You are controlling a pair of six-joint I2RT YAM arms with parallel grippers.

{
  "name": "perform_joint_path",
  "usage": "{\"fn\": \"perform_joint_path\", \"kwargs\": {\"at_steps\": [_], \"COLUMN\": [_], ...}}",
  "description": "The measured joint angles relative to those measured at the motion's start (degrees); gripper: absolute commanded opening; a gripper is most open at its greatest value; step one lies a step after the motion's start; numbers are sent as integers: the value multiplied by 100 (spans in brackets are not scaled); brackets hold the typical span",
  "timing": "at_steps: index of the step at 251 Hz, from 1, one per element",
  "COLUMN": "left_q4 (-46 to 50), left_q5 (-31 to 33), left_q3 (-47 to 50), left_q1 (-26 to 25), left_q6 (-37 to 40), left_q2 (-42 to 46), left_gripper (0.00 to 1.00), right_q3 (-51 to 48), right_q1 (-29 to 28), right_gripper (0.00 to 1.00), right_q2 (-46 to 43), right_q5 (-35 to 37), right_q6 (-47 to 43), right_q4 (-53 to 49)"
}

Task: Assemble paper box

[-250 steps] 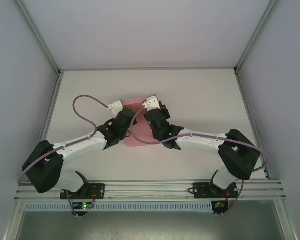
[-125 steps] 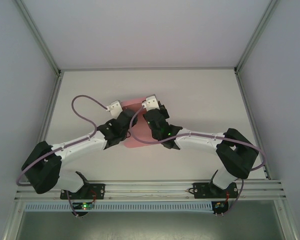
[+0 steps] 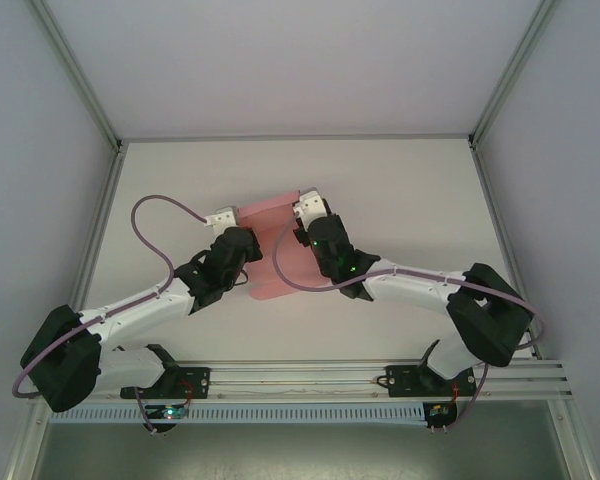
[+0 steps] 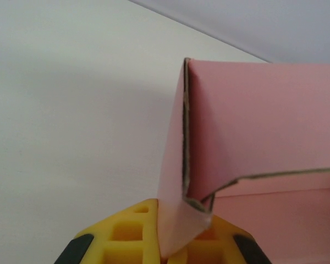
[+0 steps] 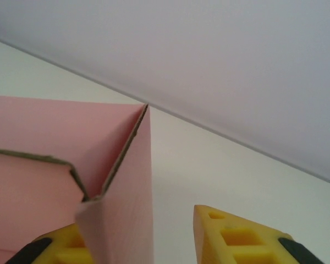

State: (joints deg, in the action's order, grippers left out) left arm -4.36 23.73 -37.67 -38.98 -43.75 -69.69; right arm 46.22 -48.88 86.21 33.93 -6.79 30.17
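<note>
Left gripper [image 4: 179,234] clenched on corner fold of paper box [image 4: 264,121]; fingertips cut off below. Right gripper [image 5: 148,234] fingers apart, box corner beside one finger [image 5: 58,245]; contact unclear.

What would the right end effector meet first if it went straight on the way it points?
Likely the bare table, then the back wall. The right end effector stands open, with a side of the pink box along one finger, so it might brush that; depth is unclear.

Pink paper box [image 3: 288,262], partly folded; side walls standing up; at the table's [image 3: 410,200] middle.
</note>
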Motion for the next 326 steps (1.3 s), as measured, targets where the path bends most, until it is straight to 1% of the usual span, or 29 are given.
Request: {"fn": "perform_joint_path", "kwargs": {"at_steps": [21,40,60,77,78,95,112,127,140,156,174,181,205,241,267,294,326], "left_q4": [39,46,46,55,55,63,68,68,68,74,74,70,66,236,400,581,629], "left_q5": [-2,0,-4,-11,-13,-22,-48,-94,-125,-146,-229,-269,-439,-413,-286,-138,-39], "left_q3": [0,0,-7,-7,-7,-7,-9,-31,-61,-98,-136,-138,-157,-389,-601,-824,-907], "left_q1": [0,2,2,2,2,2,2,2,0,0,0,0,-2,-4,-2,-7,-33], "left_q6": [2,0,-9,-20,-20,-20,-22,-22,-22,-20,-20,-20,-37,-164,-306,-516,-688], "left_q2": [-17,-39,-44,-44,-44,-44,-52,-76,-98,-125,-155,-160,-162,-240,-391,-612,-715], "left_gripper": [0,0,0,0,0,0,0,0,0,0,0,0,0,0,0,0,0], "right_q3": [-149,-188,-197,-210,-210,-214,-214,-214,-214,-214,-212,-212,-162,251,529,647,758], "right_q1": [39,116,166,192,195,219,227,227,225,225,223,223,212,24,-52,-52,-52], "right_gripper": [49,50,55,56,57,56,49,37,35,21,13,10,7,0,0,0,0], "right_q2": [-201,-365,-501,-608,-619,-695,-732,-748,-748,-748,-748,-748,-658,-61,400,728,962], "right_q5": [-284,-555,-822,-1023,-1038,-1189,-1276,-1309,-1311,-1318,-1307,-1257,-866,466,1215,1624,1910], "right_q6": [-83,-140,-216,-260,-262,-267,-262,-236,-247,-251,-238,-223,-199,-114,-129,-155,-221], "right_q4": [-26,-136,-289,-417,-428,-533,-588,-658,-721,-772,-785,-780,-782,-575,-308,7,251]}}
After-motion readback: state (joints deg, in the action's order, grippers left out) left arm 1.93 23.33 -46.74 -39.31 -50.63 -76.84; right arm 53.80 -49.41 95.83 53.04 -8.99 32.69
